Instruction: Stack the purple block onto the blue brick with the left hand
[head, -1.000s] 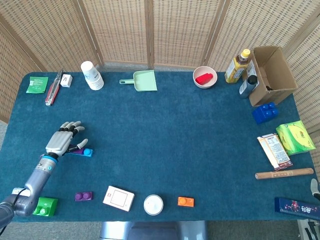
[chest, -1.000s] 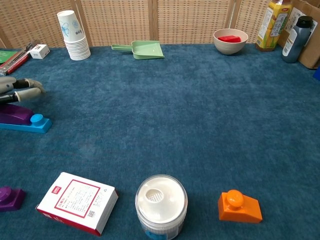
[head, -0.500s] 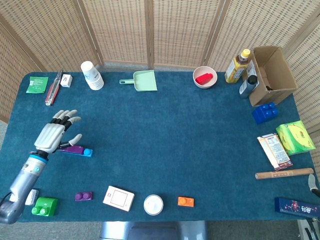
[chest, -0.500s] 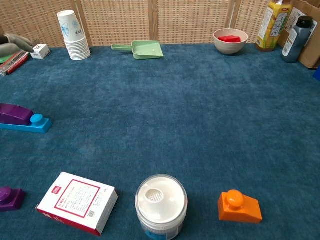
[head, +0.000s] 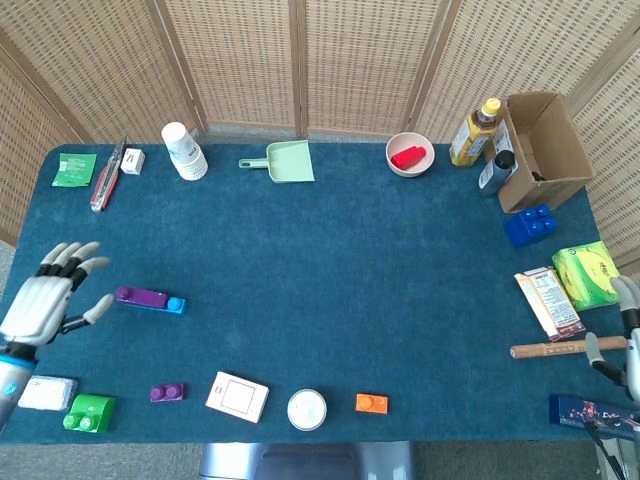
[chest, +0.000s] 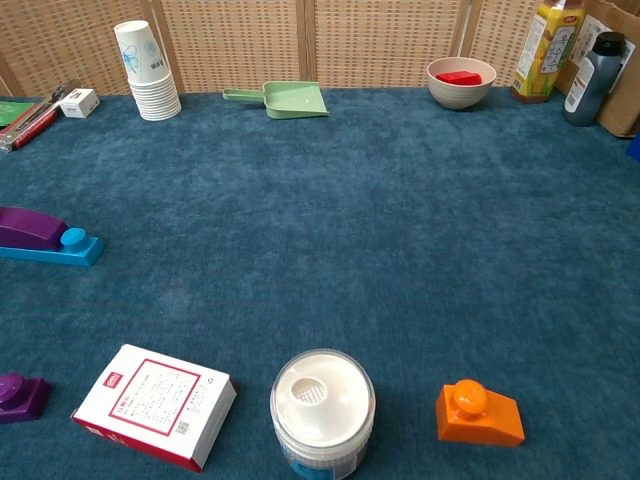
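The purple block (head: 140, 296) lies on top of the long flat blue brick (head: 173, 304) at the left of the table; one blue stud shows at the brick's right end. The chest view has the same pair at its left edge, purple block (chest: 28, 228) on blue brick (chest: 70, 248). My left hand (head: 45, 300) hovers to the left of the stack, apart from it, fingers spread and holding nothing. My right hand (head: 627, 345) shows only partly at the right edge of the head view, so how its fingers stand is unclear.
Along the front edge lie a small purple brick (head: 166, 392), a green brick (head: 90, 412), a white packet (head: 46, 392), a white box (head: 237, 396), a white jar (head: 307, 409) and an orange brick (head: 371, 403). Paper cups (head: 184, 150) and a green dustpan (head: 282, 161) stand at the back.
My left hand has let go of the purple block and drawn back left, off the stack, out of the chest view. The stack stays put. My right hand has appeared at the right edge.
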